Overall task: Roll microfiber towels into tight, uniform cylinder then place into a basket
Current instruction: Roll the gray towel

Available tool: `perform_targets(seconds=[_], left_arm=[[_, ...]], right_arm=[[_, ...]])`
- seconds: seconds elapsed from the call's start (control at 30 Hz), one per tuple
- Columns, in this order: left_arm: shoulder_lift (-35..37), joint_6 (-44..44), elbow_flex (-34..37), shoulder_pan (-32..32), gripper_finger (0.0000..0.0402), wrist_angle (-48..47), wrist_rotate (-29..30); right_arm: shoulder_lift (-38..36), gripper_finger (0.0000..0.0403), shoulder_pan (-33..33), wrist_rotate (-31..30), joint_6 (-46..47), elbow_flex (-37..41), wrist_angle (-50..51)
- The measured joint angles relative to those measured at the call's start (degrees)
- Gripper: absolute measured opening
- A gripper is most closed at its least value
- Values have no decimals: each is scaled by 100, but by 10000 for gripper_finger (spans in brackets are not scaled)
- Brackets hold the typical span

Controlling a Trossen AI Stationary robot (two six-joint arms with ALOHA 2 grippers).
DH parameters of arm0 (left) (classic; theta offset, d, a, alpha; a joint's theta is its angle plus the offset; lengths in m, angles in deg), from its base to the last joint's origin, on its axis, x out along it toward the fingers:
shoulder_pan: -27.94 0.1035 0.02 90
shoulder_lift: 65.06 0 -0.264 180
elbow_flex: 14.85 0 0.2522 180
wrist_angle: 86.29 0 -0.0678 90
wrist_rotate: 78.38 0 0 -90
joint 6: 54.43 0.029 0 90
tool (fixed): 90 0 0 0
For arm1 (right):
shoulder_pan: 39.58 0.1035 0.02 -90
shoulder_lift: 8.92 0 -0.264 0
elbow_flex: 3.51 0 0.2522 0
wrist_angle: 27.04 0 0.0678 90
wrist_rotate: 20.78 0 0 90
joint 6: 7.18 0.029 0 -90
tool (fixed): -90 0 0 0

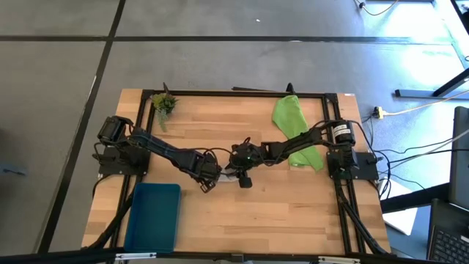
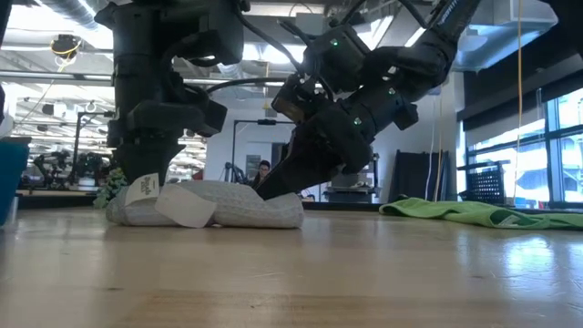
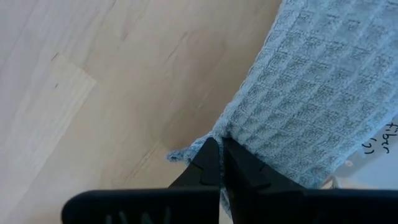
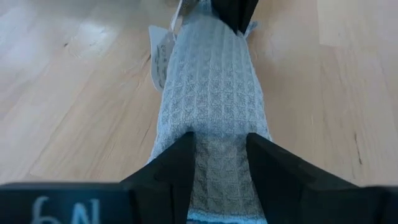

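The light grey towel (image 2: 228,205) lies rolled into a short cylinder on the wooden table, near its middle (image 1: 229,174). White label tags (image 2: 187,208) stick out at its left end. My left gripper (image 3: 219,157) comes straight down on that end and is shut on the cloth's edge. My right gripper (image 4: 219,158) slants down from the table's right onto the roll's other end, its part-open fingers over the top of it. The lime green towel (image 1: 294,130) lies loose at the far right. The teal basket (image 1: 154,216) sits at the near left. My left gripper pinches the roll's end edge (image 3: 231,132) between its fingertips, from above, pointing down. A frayed corner (image 3: 180,154) sticks out beside them. One layer or several, I cannot tell. The roll rests on the table. My right gripper has its two fingers part open over the top of the roll's right end (image 4: 221,146). The fingers lie along the roll, slanting down from the table's right. The cloth is wider than the gap between them. The roll lies on the table.
A small green plant sprig (image 1: 163,104) lies at the far left corner. A black frame (image 1: 242,94) runs along the table's far edge and sides. Bare wood (image 1: 278,213) stretches between the roll and the near edge.
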Motion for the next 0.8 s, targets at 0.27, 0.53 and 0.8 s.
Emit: perform_targets(seconds=[0.27, 0.53, 0.8], left_arm=[[0, 61, 0, 0, 0, 53, 32], [-2, 61, 0, 0, 0, 42, 39], [-1, 74, 0, 0, 0, 0, 30]], right_arm=[[-65, 149, 7, -351, 458, 64, 936], [-33, 149, 2, -319, 447, 238, 354], [-9, 149, -11, 76, 453, 249, 133]])
